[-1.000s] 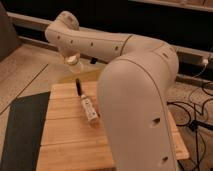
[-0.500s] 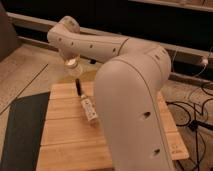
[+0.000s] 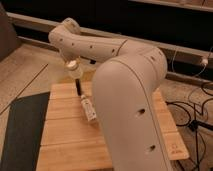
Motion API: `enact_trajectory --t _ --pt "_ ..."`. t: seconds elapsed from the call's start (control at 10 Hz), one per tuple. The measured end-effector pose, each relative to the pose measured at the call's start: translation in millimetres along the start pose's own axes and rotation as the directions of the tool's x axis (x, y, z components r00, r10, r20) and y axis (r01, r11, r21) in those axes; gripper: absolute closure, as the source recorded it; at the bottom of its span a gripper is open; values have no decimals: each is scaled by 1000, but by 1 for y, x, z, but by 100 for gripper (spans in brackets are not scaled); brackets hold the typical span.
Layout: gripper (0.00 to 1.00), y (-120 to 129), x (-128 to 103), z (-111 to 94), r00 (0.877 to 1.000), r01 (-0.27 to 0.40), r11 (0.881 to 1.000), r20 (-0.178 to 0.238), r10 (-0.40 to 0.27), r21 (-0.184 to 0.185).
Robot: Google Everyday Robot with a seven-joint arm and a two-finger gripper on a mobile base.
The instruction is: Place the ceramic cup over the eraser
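The ceramic cup (image 3: 74, 69) is small and off-white and hangs in the air under the end of my white arm, above the far left part of the wooden table (image 3: 65, 140). My gripper (image 3: 73, 65) is shut on it; the arm hides most of the fingers. The eraser (image 3: 78, 88), a narrow black bar, lies on the table just below and slightly in front of the cup, not touching it. My arm's big white body fills the middle and right of the view and hides that part of the table.
A longer white bar with dark dots (image 3: 89, 109) lies right in front of the eraser. A dark mat (image 3: 22, 130) lies along the table's left side. Cables (image 3: 192, 107) run over the floor at the right. A dark wall stands behind.
The gripper with the cup has come down a little, closer to the eraser. The eraser and the white bar have not moved.
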State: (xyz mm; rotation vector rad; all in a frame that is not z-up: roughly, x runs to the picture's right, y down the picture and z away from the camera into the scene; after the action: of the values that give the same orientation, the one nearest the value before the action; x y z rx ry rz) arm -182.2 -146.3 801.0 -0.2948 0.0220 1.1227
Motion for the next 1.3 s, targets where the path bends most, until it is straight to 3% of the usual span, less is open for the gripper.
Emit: enact_trajectory --t 0.9,1.3 --pt "83 -9 7 13 999 -48 998 -10 48 -40" --pt "83 -13 12 27 998 -67 995 -20 66 -75"
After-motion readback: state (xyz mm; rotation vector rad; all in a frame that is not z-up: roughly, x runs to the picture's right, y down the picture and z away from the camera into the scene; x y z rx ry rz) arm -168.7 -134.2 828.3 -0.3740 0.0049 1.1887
